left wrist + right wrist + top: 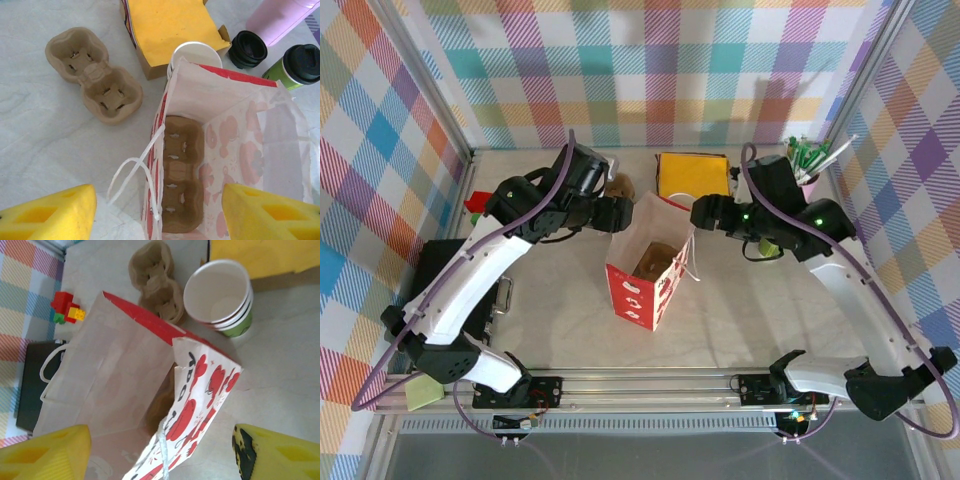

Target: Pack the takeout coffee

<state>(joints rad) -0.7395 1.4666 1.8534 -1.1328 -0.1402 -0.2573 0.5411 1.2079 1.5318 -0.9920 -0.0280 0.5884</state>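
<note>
The takeout coffee [299, 65], a green cup capped with a black lid, stands on the table beyond the bag's far corner. The red-and-white paper bag [645, 285] stands open mid-table with a brown cup carrier [182, 172] lying at its bottom. My left gripper [159, 215] hangs open over the bag's left rim, its yellow pads wide on either side of the wall and the white string handle [135, 172]. My right gripper [162, 455] is open too, straddling the bag's printed right wall [200, 390] without touching it. Both grippers [620, 213] [703, 213] flank the bag's far end.
A second cardboard carrier [95, 75] lies left of the bag. A yellow napkin box [692, 175], a nested stack of cups [220, 295], a loose black lid [248, 48] and a pink bottle [280, 17] crowd the far side. Toy bricks [67, 310] and a black case [445, 265] sit left.
</note>
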